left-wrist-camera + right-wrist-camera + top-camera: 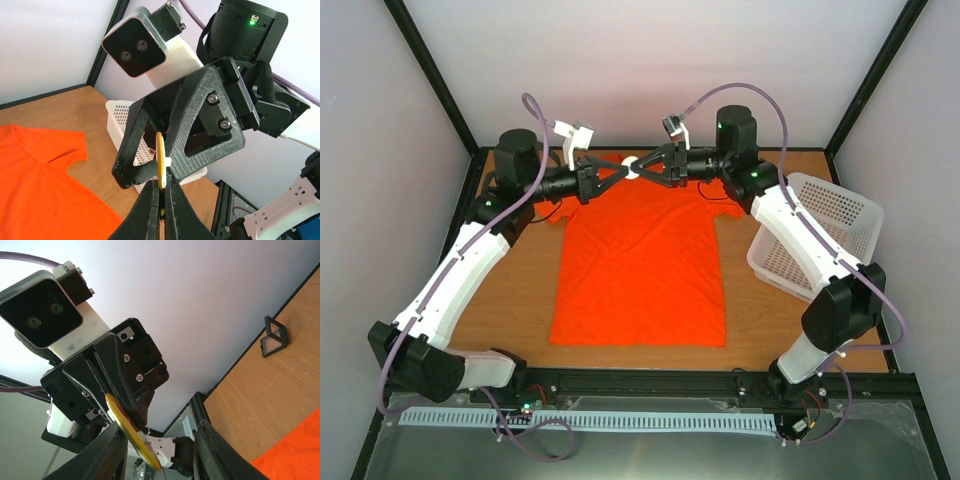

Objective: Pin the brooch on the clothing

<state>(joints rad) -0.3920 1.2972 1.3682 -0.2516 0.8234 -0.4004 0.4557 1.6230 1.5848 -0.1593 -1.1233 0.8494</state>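
The brooch, a small golden disc, is held in the air above the far edge of the orange T-shirt, near its neck. My left gripper is shut on the brooch, which shows edge-on. My right gripper faces it with its jaws open on either side of the disc, which lies close to its left finger. The right gripper's fingers straddle the disc in the left wrist view. The shirt lies flat on the table.
A white perforated basket stands at the right of the table, beside the right arm. A small black square box sits on the wooden table near the back wall. Black frame posts line the edges.
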